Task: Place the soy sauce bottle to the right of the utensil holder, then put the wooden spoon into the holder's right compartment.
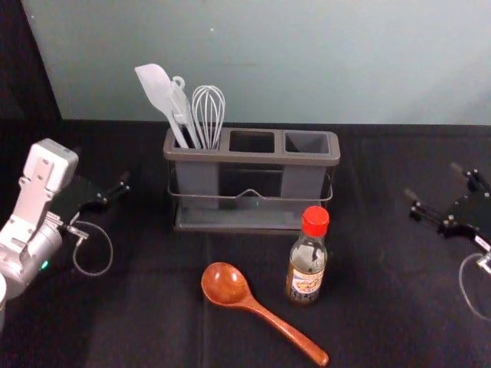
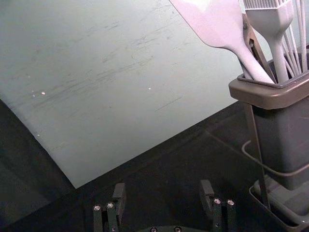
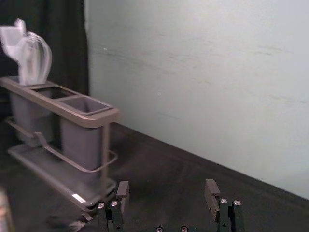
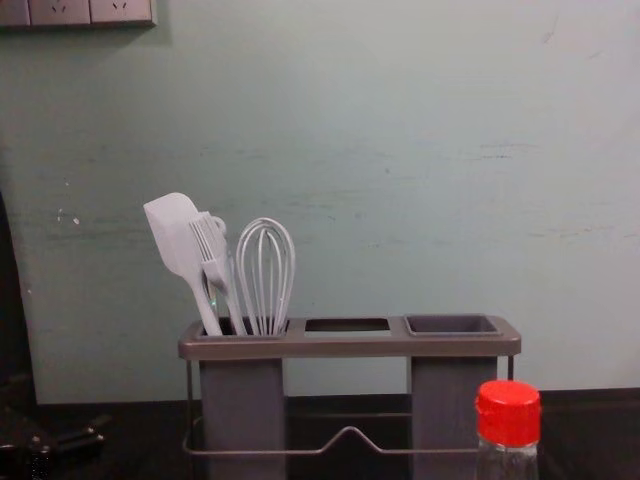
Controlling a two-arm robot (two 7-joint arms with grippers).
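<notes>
Bottle (image 1: 308,264) with a red cap stands upright on the dark table (image 1: 153,307), in front of the right part of the holder (image 1: 253,158), whose left compartment holds a white spatula (image 1: 157,90), brush (image 1: 181,107) and whisk (image 1: 208,115). Wooden spoon (image 1: 261,311) lies nearer the viewer, its bowl to the left of the bottle and its handle slanting toward the near right. Left gripper (image 1: 103,167) is left of the holder and right gripper (image 1: 432,180) well to its right, each with jaws spread wide.
</notes>
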